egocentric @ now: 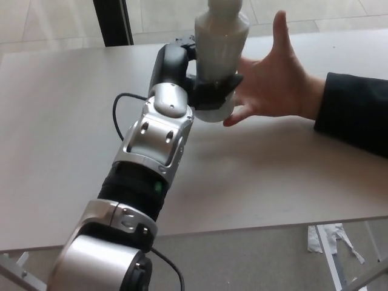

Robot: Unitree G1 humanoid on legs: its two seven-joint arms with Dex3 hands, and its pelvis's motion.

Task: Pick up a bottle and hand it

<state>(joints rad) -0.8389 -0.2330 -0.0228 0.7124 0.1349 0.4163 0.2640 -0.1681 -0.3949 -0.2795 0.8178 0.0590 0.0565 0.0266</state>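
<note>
A white bottle (219, 42) is held upright above the far part of the table, its cap cut off by the top edge of the picture. My left hand (193, 79) is shut on its lower half, black fingers wrapped around the front. A person's open hand (273, 82) comes in from the right, palm turned toward the bottle, thumb up, fingers right beside or touching it. My right hand does not show.
The pale grey table (273, 176) fills most of the view. A dark sleeve (354, 112) lies over its right edge. A black post (109, 21) stands behind the table at upper left. Scraps of paper (327, 239) lie on the floor at lower right.
</note>
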